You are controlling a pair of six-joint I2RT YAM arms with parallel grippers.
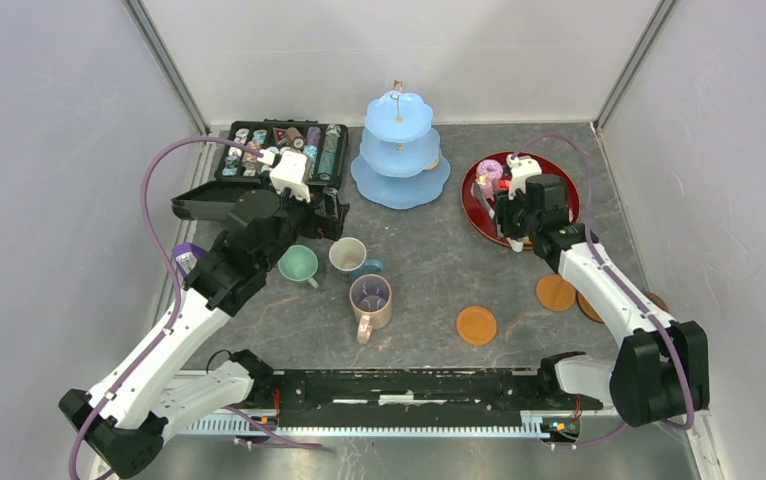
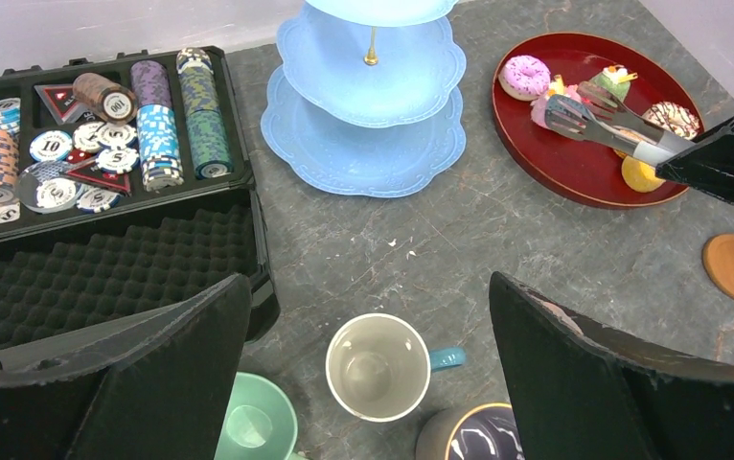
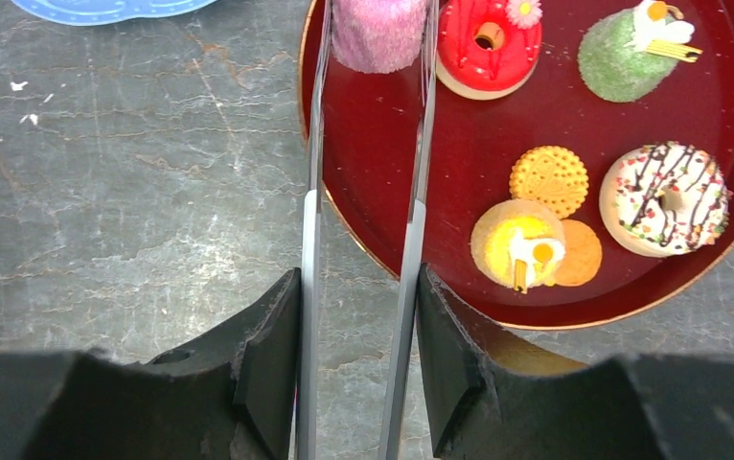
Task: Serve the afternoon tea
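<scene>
Though cropped, pastry point(image 3: 378, 34) seemingly beyond pincer point(image 3: 358, 283)

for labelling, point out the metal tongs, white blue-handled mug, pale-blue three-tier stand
metal tongs point(image 3: 309, 240), right wrist view, left arm
white blue-handled mug point(image 2: 378, 367), left wrist view, inner base
pale-blue three-tier stand point(image 1: 399, 193), top view, bottom tier

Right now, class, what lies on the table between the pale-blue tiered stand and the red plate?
Nothing: the left wrist view shows only bare grey table between stand and plate.
</scene>
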